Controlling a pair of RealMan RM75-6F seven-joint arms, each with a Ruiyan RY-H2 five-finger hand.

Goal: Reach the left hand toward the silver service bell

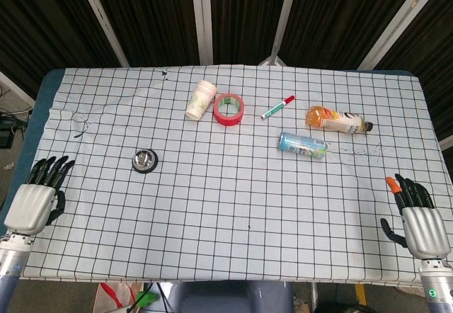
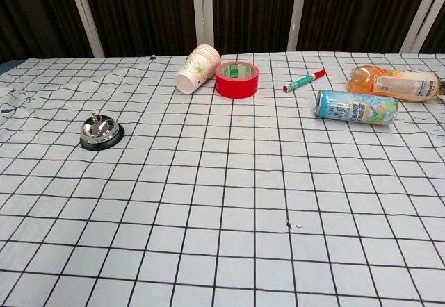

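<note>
Head view: the left hand (image 1: 32, 203) hovers empty, fingers spread, at the checkered tabletop (image 1: 233, 207)'s left edge — reach barely begun, I judge. Chest view: the domed silver service bell (image 2: 101, 132) stands left of centre — next, travel forward-right.

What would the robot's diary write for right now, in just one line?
left robot hand: open, at table's left edge, short of silver service bell | right robot hand: open, idle | bell: untouched

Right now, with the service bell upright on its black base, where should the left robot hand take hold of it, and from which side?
Best from above: the service bell sits upright, its low smooth dome offering little on the sides. Fingers could close around the black base rim, or pinch the top knob. The left robot hand, open, has a clear path from the near-left.
</note>
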